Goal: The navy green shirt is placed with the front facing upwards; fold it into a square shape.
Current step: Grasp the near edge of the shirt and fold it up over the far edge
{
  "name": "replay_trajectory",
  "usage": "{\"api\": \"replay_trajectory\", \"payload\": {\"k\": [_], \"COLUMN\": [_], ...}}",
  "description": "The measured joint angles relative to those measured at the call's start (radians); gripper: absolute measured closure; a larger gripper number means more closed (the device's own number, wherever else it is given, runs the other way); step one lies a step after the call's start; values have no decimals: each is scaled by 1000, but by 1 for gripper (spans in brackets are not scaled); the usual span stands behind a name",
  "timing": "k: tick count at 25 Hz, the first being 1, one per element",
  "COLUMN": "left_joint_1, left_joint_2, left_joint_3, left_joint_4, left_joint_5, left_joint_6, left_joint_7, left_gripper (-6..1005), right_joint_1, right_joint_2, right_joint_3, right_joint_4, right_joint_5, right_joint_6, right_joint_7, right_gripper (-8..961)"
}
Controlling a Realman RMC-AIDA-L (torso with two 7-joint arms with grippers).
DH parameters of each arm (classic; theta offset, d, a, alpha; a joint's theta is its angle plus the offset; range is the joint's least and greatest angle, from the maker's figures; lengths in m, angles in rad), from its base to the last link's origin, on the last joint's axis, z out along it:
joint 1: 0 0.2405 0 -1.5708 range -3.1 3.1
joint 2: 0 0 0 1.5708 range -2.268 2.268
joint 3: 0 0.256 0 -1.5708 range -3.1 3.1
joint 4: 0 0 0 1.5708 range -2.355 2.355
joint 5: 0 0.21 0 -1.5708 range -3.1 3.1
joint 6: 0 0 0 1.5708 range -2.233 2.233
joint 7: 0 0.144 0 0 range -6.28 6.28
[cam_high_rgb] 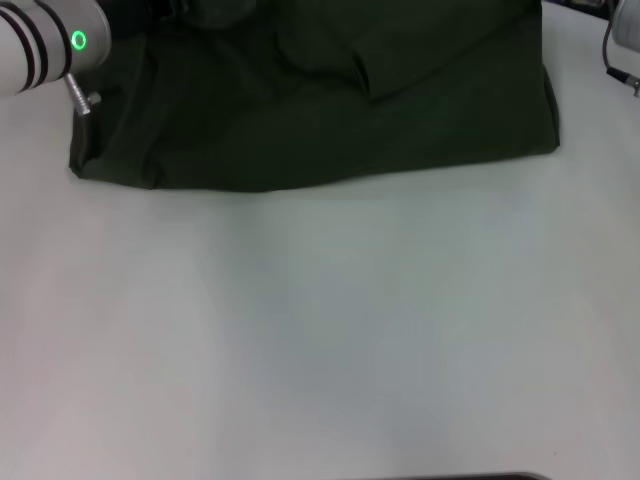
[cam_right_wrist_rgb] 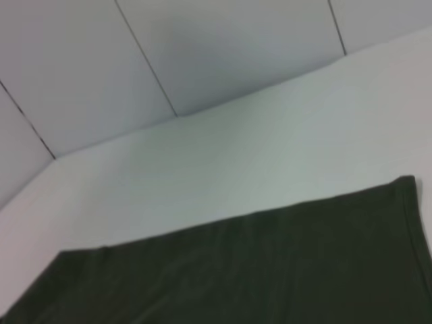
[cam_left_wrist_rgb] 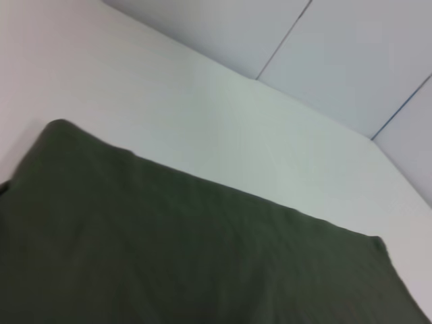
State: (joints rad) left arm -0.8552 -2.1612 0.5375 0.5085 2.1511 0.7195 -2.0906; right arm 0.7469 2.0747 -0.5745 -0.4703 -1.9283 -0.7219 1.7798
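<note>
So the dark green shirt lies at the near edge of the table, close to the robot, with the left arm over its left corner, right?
Not quite: the head view shows the shirt at the far side of the table, with bare tabletop nearer the robot. The left arm is indeed over its left corner.

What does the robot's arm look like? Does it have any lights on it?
Only a bit of the left arm shows, at the head view's top corner: a round white tube with dark rings and a glowing green ring light. A small silver metal piece sticks out below it. A cable shows at the right edge.
</note>
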Motion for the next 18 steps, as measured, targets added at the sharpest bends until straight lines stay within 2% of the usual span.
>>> {"api": "replay_trajectory", "payload": {"k": [3,11,17,18], "left_joint_1": [6,13,42,47], "left_joint_2": [2,10,12,13], "left_joint_3": [0,1,1,1], "left_joint_4": [-13,-16,-2,6], "left_joint_5": [0,7,1,1], "left_joint_6": [-13,-13,17,35], "left_joint_7": [-4,-6,-20,-23], "left_gripper": [978,713,476,436], "right_joint_1": [0,-3,-9,-10], "right_joint_2": [-5,-12,-49,-53], "right_joint_3": [-26,-69,-141,-144], "right_joint_4": [10,20,12,5], "right_joint_5": [0,-3,-100,-120], "right_joint_6": [20,66,70,61], "right_joint_7": [3,12,154,180], "right_gripper": [872,716,458,455]}}
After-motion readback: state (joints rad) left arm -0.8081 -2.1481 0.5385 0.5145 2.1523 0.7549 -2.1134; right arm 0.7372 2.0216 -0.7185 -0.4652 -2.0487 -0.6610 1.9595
